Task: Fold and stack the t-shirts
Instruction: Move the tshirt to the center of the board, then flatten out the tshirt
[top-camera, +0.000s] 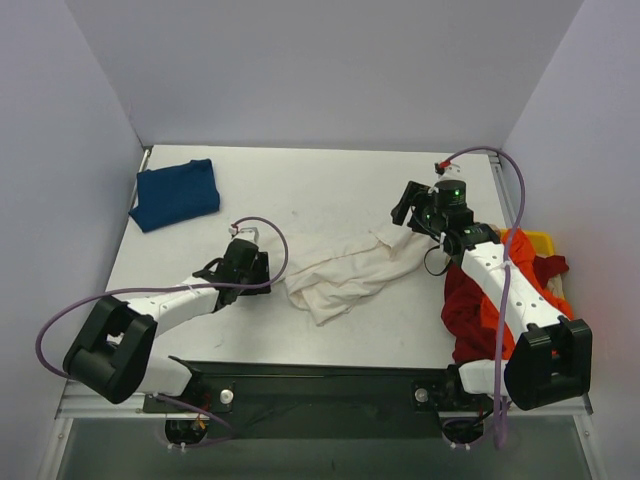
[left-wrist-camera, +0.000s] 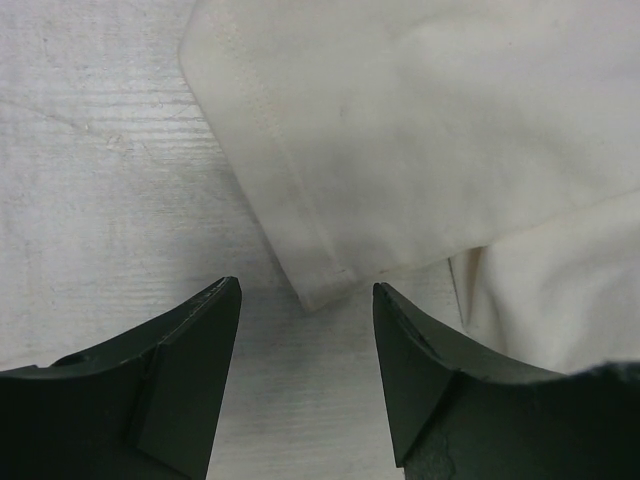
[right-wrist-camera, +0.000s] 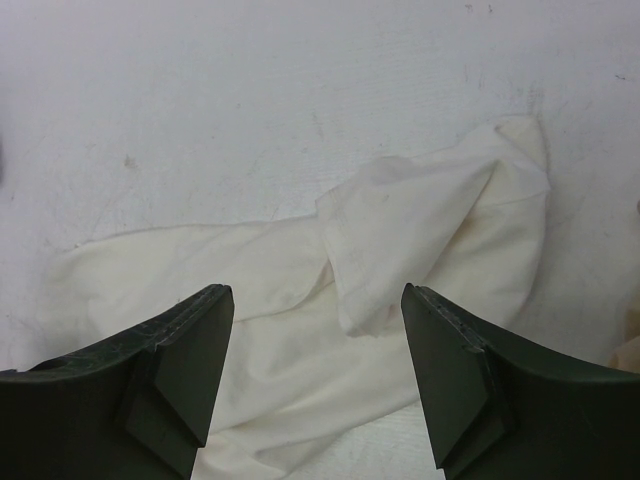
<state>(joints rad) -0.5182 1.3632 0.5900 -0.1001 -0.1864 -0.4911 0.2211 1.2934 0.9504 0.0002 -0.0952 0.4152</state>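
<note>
On the white tabletop (top-camera: 300, 190) between the two arms, a crumpled cream cotton short-sleeved t-shirt (top-camera: 345, 272) lies bunched and twisted, not yet spread for folding. The left gripper (top-camera: 262, 268) sits low at the shirt's left end, its dark jaws apart and empty, with a stitched hem corner (left-wrist-camera: 320, 282) just ahead of the tips. The right gripper (top-camera: 405, 208) hovers above the shirt's far right end, jaws likewise apart and holding nothing, looking down on a doubled-over flap of cloth (right-wrist-camera: 400, 240).

The step in hand appears to be taking the shirt by two ends to stretch it flat. It should go best if the left jaws slide forward and close on that hem corner alone (a deeper bite could catch the layer beneath), while the right descends onto an outer edge, not the doubled flap. The two should then lift and draw apart evenly, so the fabric opens instead of dragging.

A folded dark blue t-shirt (top-camera: 176, 193) waits at the far left corner, and a heap of dark red and bright orange shirts (top-camera: 468, 305) sits at the right edge, beside a yellow plastic bin (top-camera: 540, 240).
</note>
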